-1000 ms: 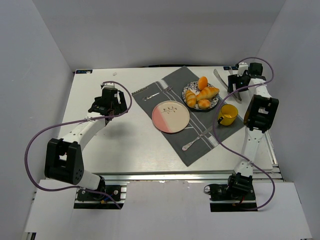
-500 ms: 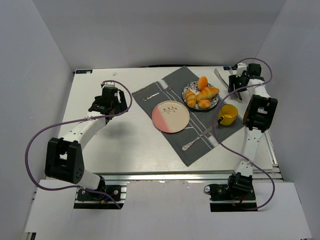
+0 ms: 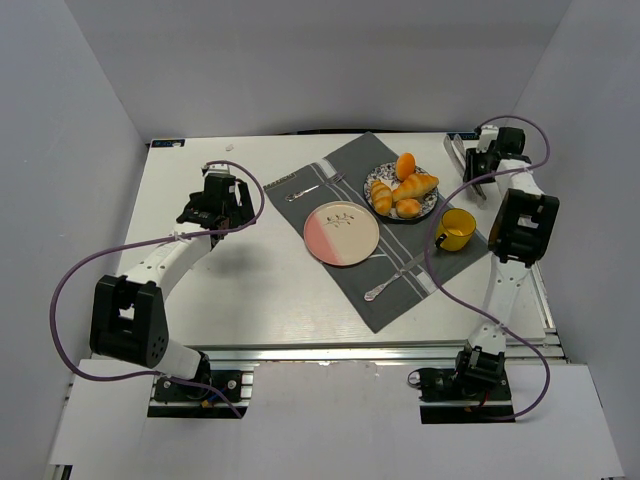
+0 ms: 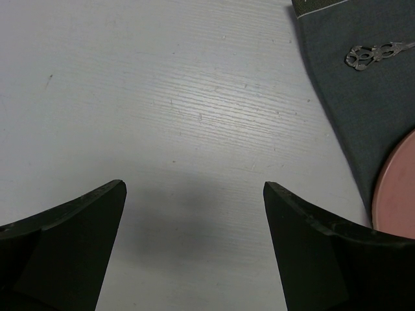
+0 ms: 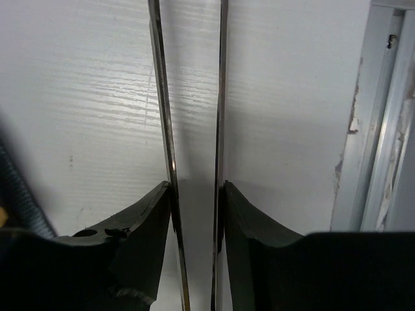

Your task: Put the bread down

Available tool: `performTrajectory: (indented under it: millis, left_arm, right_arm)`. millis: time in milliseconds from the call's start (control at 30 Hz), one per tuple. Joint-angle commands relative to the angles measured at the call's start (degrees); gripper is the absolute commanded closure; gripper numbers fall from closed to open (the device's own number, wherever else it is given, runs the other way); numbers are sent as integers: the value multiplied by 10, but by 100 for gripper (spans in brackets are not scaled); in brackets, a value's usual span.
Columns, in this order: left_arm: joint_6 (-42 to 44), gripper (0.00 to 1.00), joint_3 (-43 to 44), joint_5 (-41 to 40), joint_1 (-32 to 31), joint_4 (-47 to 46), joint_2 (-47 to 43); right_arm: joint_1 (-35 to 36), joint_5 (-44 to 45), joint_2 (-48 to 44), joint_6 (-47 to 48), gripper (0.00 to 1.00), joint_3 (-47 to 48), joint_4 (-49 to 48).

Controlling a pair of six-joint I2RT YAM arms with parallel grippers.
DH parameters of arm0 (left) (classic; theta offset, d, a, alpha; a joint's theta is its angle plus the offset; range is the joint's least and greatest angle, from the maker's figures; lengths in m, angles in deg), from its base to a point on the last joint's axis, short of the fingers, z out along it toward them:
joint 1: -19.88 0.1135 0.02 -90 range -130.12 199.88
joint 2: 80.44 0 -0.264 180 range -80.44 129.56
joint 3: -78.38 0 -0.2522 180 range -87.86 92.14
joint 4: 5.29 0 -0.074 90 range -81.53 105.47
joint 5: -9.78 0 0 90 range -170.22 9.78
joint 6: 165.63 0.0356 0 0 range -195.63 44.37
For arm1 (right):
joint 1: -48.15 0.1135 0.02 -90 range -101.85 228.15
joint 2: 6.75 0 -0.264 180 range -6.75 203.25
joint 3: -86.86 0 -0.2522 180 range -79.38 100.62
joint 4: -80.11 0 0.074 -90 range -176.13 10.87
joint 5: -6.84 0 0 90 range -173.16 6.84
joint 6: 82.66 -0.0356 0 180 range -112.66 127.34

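Observation:
Several golden bread rolls [image 3: 402,190] lie on a patterned plate [image 3: 372,182] at the back of the grey placemat [image 3: 400,300]. An empty pink plate [image 3: 341,233] sits in front of it. My right gripper [image 3: 478,160] [image 5: 194,188] is at the table's back right, shut on metal tongs [image 3: 457,150]. In the right wrist view the two thin arms of the tongs [image 5: 159,71] run between my fingers, one against each pad. Over bare white table left of the mat, my left gripper [image 3: 222,205] [image 4: 194,194] is open and holds nothing.
A yellow cup [image 3: 457,229] stands on the mat's right edge, just below my right arm. A spoon [image 3: 395,278] lies on the mat in front, a fork [image 3: 305,188] at its back left. The table's aluminium side rail [image 5: 382,129] runs close on the right.
My right gripper has closed on the tongs, pressing their spread arms close together. The left arm has not moved.

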Motion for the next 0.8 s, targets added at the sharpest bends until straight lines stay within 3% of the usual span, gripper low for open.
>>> performTrajectory:
  millis: [0, 100, 233, 433, 533, 767]
  left_arm:
    - [5, 2, 27, -6, -3, 1, -33]
    - [6, 2, 25, -4, -3, 1, -48]
    - [4, 2, 3, -1, -3, -3, -91]
    - [10, 2, -15, 9, -3, 9, -140]
    - [8, 2, -35, 19, -3, 2, -166]
    - [-18, 2, -73, 43, -3, -7, -201]
  right_arm:
    - [3, 9, -105, -30, 57, 6, -22]
    - [12, 24, -171, -46, 56, -5, -15]
    - [44, 119, -266, -62, 51, -53, 6]
    - [103, 132, -458, -135, 51, -212, 27]
    - [174, 152, -527, -169, 51, -281, 30]
    - [279, 198, -599, -264, 52, -369, 47]
